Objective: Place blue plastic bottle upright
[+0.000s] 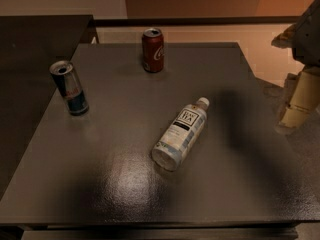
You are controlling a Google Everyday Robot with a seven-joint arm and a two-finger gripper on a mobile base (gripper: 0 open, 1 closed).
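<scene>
The blue plastic bottle (181, 133) lies on its side near the middle of the dark grey table (120, 184). Its white cap points to the far right and its base to the near left. The white label with a black text patch faces up. My gripper (296, 102) hangs at the right edge of the view, above the table's right side. It is to the right of the bottle, well apart from it, and holds nothing that I can see.
A red cola can (153, 49) stands upright near the table's far edge. A slim blue-and-silver energy drink can (69, 87) stands upright at the left. A second dark surface (35, 39) adjoins at the far left. The floor lies beyond the right edge.
</scene>
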